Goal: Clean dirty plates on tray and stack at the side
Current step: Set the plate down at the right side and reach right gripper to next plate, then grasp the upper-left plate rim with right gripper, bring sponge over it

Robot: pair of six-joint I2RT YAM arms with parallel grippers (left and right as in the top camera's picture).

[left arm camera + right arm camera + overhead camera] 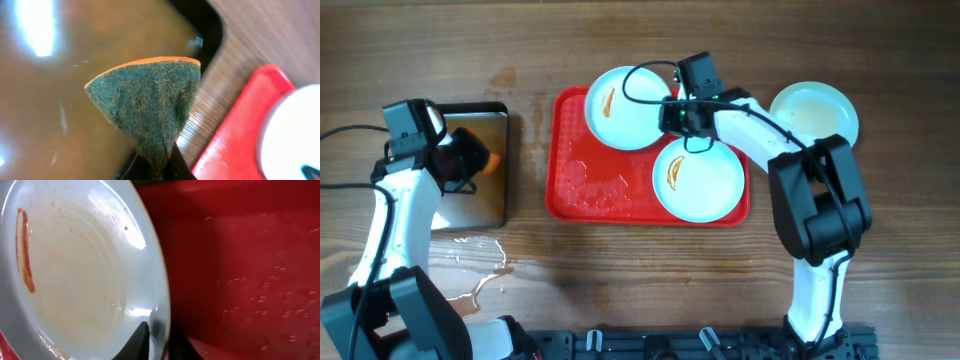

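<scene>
The red tray (582, 185) holds two pale plates, each with an orange smear: one at the back (620, 108) and one at the front right (705, 185). A third plate (817, 110) lies on the table to the right of the tray and shows no smear. My right gripper (672, 112) is closing on the right rim of the back plate. In the right wrist view that plate (75, 270) has its rim between the jaws (160, 342), above the tray (250, 280). My left gripper (470, 160) is shut on a green and orange sponge (150, 105).
A dark metal pan (485, 200) with brownish water (50, 75) lies at the left, under the sponge. Spilled water (485, 268) lies on the wood in front of it. The tray's corner (235, 135) and a plate (295, 130) show in the left wrist view.
</scene>
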